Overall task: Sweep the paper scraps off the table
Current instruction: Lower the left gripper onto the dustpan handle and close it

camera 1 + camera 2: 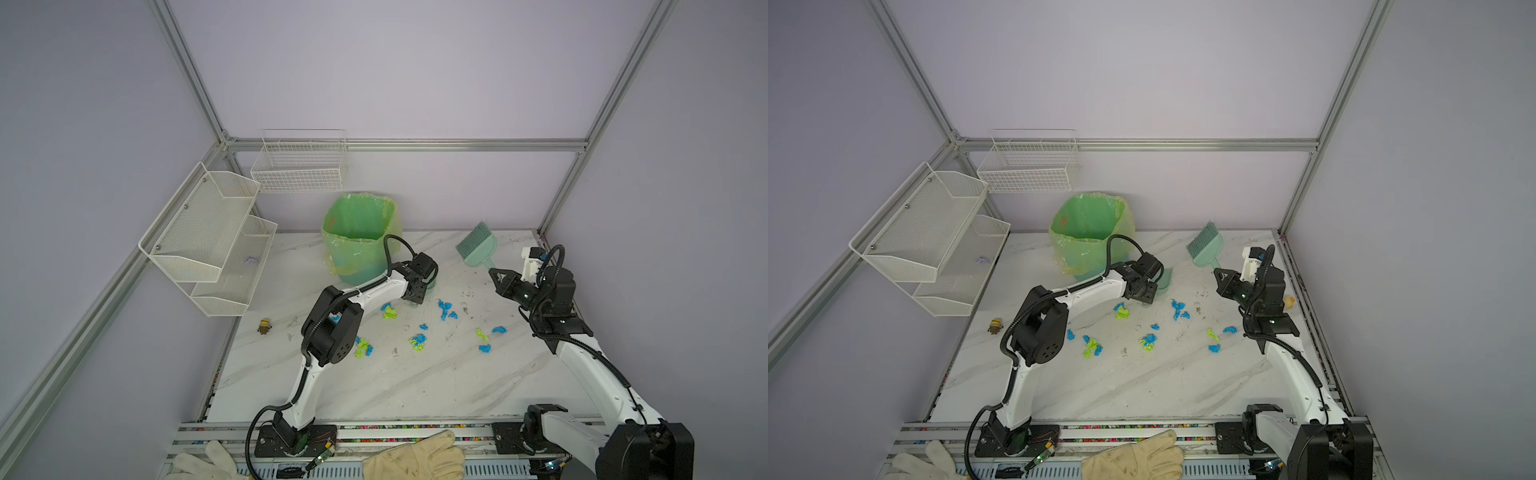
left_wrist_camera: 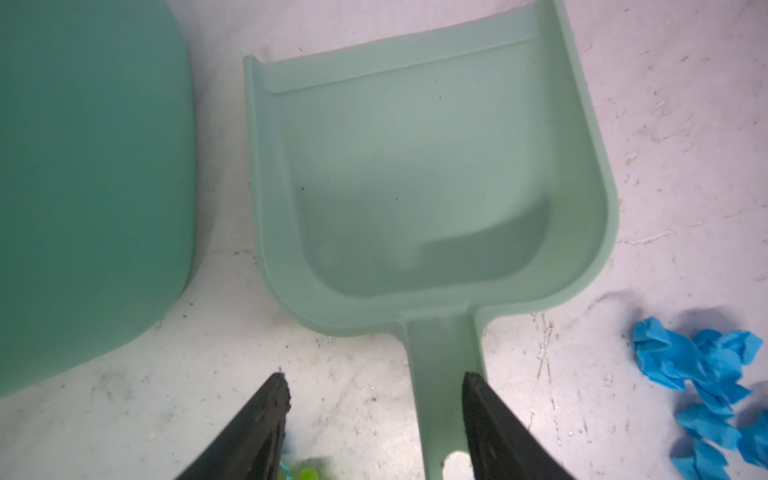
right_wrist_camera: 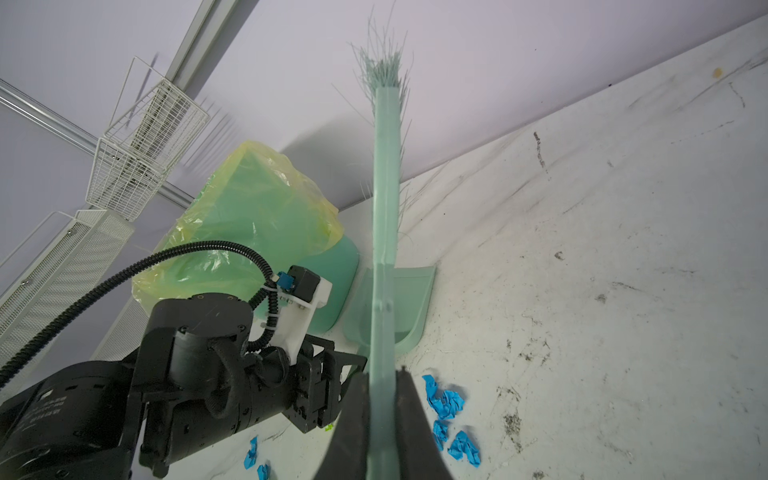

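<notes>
- Left gripper stands with its jaws apart, low over the handle of the dustpan. One finger is against the handle and the other is clear of it, so we see no grip on it.
- We see the dustpan lying flat on the table, just beside the bin, with its open edge turned away from the left gripper.
- We find the right gripper closed tight on the handle of the brush. It holds the brush up off the table, with the bristles pointing toward the back wall.
- In both top views the brush is near the back right corner.
- We see the scraps, blue and green, scattered in small groups on the middle of the table, between the two arms and in front of the bin.
- One blue group lies near the dustpan handle, not touching it.
- We also see a toy standing near the left edge, well apart from the scraps, and a glove lying on the front rails.
</notes>
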